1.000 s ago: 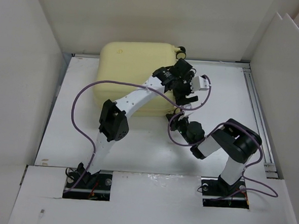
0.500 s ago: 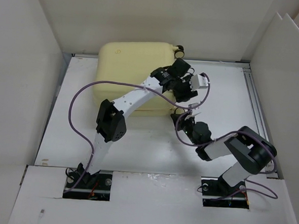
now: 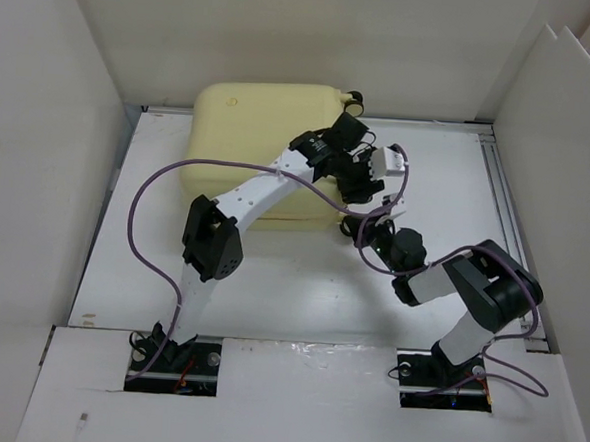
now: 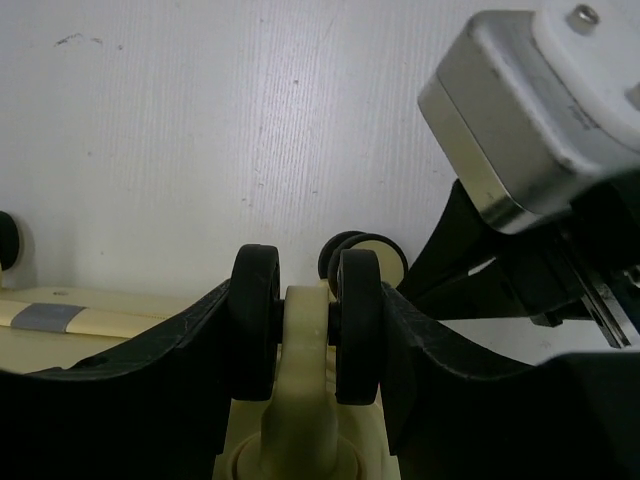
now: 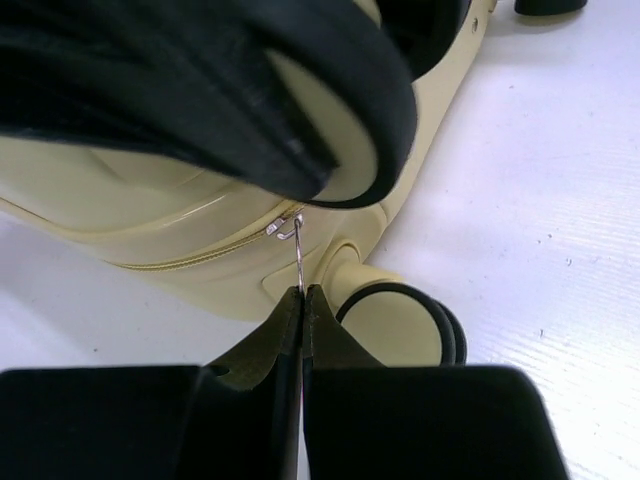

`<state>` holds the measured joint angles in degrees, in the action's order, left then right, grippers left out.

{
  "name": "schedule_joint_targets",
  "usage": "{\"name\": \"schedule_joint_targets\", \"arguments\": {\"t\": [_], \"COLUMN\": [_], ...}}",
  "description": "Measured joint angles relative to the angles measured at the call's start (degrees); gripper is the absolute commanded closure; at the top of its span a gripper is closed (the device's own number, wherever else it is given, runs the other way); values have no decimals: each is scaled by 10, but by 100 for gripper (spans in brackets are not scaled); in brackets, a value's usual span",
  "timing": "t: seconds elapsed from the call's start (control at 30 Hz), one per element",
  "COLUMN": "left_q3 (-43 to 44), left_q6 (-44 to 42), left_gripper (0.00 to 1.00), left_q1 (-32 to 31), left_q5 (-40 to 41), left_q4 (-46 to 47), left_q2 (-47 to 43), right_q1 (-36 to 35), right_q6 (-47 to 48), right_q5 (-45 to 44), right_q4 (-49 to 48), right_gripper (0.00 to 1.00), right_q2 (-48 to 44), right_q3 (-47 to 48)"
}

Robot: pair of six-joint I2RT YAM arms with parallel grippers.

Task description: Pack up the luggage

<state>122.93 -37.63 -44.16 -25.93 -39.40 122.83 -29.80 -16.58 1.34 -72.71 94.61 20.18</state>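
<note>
The luggage (image 3: 250,138) is a pale yellow hard-shell suitcase lying flat and closed at the back of the table. My left gripper (image 3: 360,190) reaches over its right side; in the left wrist view (image 4: 305,310) its jaws are shut on the suitcase's pale yellow handle (image 4: 358,325). My right gripper (image 3: 363,228) is at the near right corner. In the right wrist view it (image 5: 301,292) is shut on the thin metal zipper pull (image 5: 298,262), which hangs from the zipper line on the shell (image 5: 120,210), beside a wheel (image 5: 400,325).
White panel walls stand at the left (image 3: 38,165), back and right (image 3: 568,178). A metal rail (image 3: 505,224) runs along the table's right edge. Purple cables (image 3: 145,212) loop off both arms. A wheel (image 3: 356,101) sticks out at the suitcase's far right corner.
My right arm has swung its elbow out to the right, and its gripper has shifted slightly right at the suitcase's near corner. My left arm has barely moved.
</note>
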Motion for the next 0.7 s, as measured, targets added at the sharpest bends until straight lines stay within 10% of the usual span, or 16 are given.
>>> {"name": "schedule_joint_targets", "arguments": {"t": [0.7], "left_q3": [-292], "left_q6": [-225], "left_gripper": [100], "left_q1": [10], "left_q5": [-72], "left_q4": [-110], "left_q2": [-237], "right_q1": [-38], "right_q6": [-39], "right_q5": [104], "right_q4": [-63], "right_gripper": [100], "right_q2": [79], "right_q3": [39]}}
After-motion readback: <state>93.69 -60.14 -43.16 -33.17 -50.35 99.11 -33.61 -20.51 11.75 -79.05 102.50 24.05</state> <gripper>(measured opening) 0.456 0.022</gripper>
